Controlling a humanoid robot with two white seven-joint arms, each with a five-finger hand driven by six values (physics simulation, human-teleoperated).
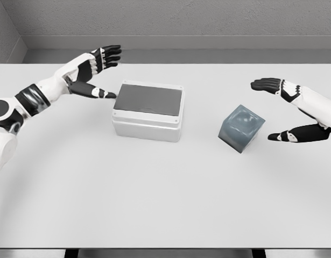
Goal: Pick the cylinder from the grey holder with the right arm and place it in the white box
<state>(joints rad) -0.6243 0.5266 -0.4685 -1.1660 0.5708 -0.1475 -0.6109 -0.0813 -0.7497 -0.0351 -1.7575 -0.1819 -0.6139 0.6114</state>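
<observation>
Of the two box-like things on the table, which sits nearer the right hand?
The grey holder, a tilted translucent cube close to the open right hand. The white box lies mid-table, nearer the left hand.

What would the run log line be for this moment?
right hand: open, beside grey holder, not touching | cylinder: not visible | white box: centre of table | left hand: open, by box

The box (148, 111) sits on the counter (154, 199), near the middle. The holder (241, 128) sits to its right, apart from it. The left hand (95, 72) is left of the box, the right hand (289, 110) right of the holder.
</observation>
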